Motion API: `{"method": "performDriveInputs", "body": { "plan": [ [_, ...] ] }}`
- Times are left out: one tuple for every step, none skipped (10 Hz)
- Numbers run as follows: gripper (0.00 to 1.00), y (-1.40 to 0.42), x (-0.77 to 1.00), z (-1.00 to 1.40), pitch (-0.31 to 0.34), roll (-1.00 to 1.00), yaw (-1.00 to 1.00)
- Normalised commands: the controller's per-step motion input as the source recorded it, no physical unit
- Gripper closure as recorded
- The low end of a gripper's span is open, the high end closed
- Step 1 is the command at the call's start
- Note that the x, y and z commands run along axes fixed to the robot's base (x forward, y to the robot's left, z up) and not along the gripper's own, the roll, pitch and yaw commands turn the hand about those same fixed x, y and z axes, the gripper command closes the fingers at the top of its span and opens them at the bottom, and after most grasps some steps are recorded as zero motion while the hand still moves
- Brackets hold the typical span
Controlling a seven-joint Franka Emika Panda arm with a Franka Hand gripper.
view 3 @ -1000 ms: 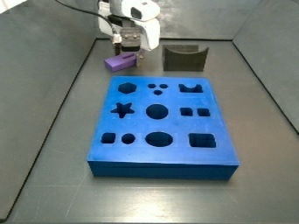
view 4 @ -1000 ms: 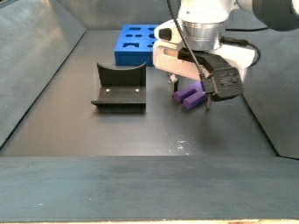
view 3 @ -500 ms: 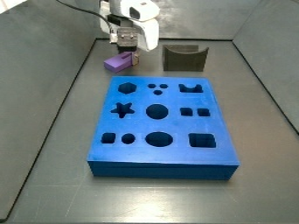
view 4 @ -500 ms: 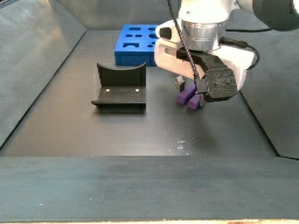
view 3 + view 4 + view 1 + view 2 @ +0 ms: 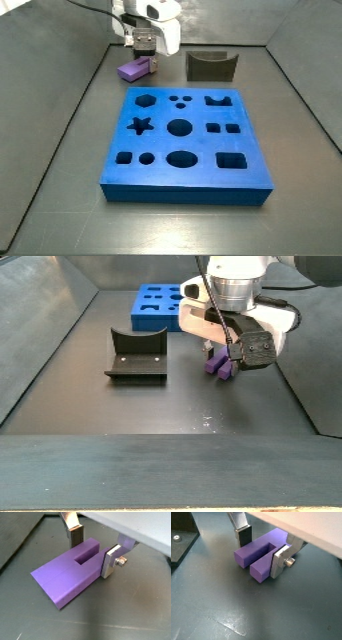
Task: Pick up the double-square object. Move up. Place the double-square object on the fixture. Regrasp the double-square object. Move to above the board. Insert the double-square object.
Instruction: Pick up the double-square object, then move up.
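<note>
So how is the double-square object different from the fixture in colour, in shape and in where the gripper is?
The double-square object is light purple; the fixture is dark olive-grey. The object is a small solid block with a notch in it; the fixture is a larger open-topped holder with raised side walls. The gripper has its fingers on either side of the object, while the fixture stands apart with nothing in it. Both rest on the dark floor, beyond the board.

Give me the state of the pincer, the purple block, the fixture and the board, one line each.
pincer: down at the floor, fingers either side of the block, closed on it
double-square object: lying on the floor, between the fingers
fixture: empty
board: cut-outs all empty
</note>
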Motion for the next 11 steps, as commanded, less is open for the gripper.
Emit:
{"method": "performDriveInputs", "body": {
  "plan": [
    [1.00,0.00,0.00,0.00,0.000,0.00,0.00],
    [1.00,0.00,0.00,0.00,0.000,0.00,0.00],
    [1.00,0.00,0.00,0.00,0.000,0.00,0.00],
    [1.00,0.00,0.00,0.00,0.000,0.00,0.00],
    [1.00,0.00,0.00,0.00,0.000,0.00,0.00],
    [1.00,0.00,0.00,1.00,0.000,0.00,0.00],
    [1.00,0.00,-0.04,1.00,-0.005,0.00,0.01],
    [1.00,0.00,-0.05,1.00,-0.006,0.00,0.00],
    [1.00,0.00,-0.05,0.86,-0.002,0.00,0.00],
    [1.00,0.00,-0.04,0.73,0.013,0.00,0.00],
    [1.00,0.00,-0.03,0.59,0.027,0.00,-0.01]
  ]
}}
